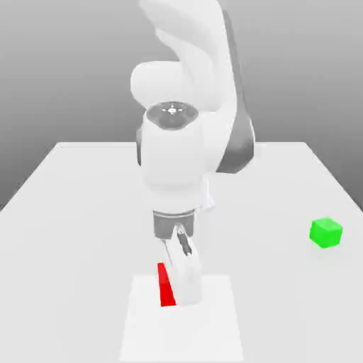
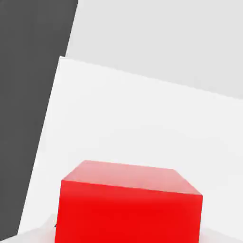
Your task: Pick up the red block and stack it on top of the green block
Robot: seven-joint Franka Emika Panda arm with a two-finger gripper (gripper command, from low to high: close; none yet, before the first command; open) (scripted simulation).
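Observation:
The red block (image 1: 166,285) is held above a white square patch (image 1: 216,330) near the front of the table, and most of it is hidden behind my gripper (image 1: 181,292). The gripper has closed on the block from above. From the hand view the red block (image 2: 129,206) looks very close and large, with its top face and one side face visible. The green block (image 1: 326,232) sits alone on the table, far off toward the exterior view's right and well apart from the gripper.
The grey-white table (image 1: 78,213) spreads out around the arm. The white patch (image 2: 142,123) lies under the red block, and a dark area (image 2: 28,95) lies past the table's edge in the hand view.

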